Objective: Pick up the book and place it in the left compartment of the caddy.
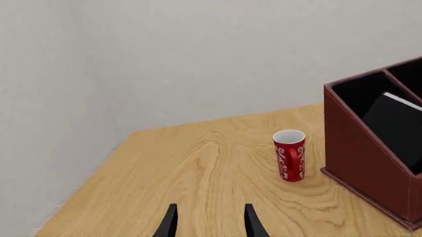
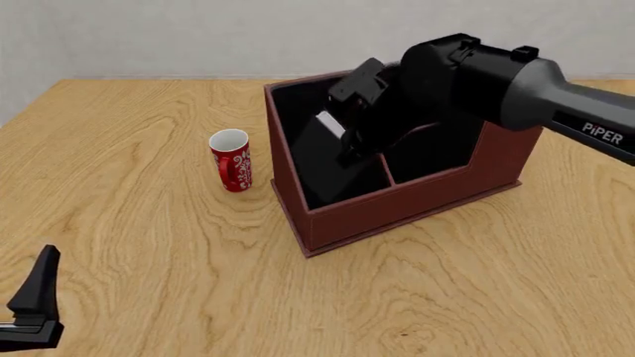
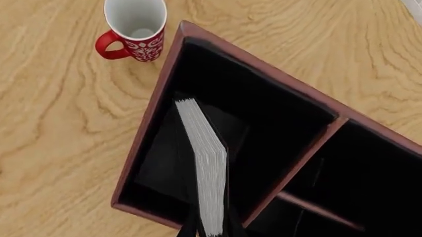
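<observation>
The black book (image 2: 320, 165) with white page edges (image 3: 205, 168) stands tilted inside the left compartment (image 2: 294, 104) of the red-brown caddy (image 2: 397, 212). My right gripper (image 2: 349, 143) reaches into the caddy from above and is shut on the book's upper end; its fingers flank the pages in the right wrist view (image 3: 209, 230). The left wrist view shows the book (image 1: 396, 123) leaning in the caddy (image 1: 369, 163). My left gripper (image 1: 211, 219) is open and empty, low over the table at the near left (image 2: 35, 297), far from the caddy.
A red mug (image 2: 230, 160) with white swirls stands upright just left of the caddy, also in the left wrist view (image 1: 289, 155) and the right wrist view (image 3: 135, 29). The table's left edge (image 1: 86, 182) and a grey wall lie beyond.
</observation>
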You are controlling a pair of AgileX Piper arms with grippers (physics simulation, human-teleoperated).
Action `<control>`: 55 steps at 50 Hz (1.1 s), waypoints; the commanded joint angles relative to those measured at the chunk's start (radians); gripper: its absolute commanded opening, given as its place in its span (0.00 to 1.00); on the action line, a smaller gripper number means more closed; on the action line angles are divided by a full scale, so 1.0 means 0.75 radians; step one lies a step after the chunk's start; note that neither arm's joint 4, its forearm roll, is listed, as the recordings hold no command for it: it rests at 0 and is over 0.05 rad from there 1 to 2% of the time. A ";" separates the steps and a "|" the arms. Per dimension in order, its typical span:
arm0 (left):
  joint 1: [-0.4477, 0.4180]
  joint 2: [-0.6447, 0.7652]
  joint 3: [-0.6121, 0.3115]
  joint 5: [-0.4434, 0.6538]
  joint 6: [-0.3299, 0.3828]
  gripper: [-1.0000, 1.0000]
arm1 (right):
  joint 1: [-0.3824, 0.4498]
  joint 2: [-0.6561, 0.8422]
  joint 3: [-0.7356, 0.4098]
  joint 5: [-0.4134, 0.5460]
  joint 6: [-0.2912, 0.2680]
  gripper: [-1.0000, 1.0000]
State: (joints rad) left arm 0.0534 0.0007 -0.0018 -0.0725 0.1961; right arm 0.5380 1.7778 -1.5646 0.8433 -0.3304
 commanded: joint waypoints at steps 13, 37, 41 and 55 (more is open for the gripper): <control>0.001 0.004 0.002 0.013 0.000 1.00 | 0.006 0.072 -0.001 -0.056 0.028 0.00; -0.006 0.013 0.001 0.008 0.004 1.00 | 0.009 0.067 0.013 -0.052 0.043 1.00; -0.006 0.011 0.001 0.010 0.005 1.00 | 0.016 0.062 0.018 -0.050 0.039 1.00; -0.007 0.001 0.002 0.018 0.005 1.00 | 0.018 0.039 0.020 -0.035 0.036 1.00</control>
State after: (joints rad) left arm 0.0495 0.0052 -0.0006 -0.0618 0.1999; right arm 0.5488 1.8181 -1.5493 0.8083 -0.3048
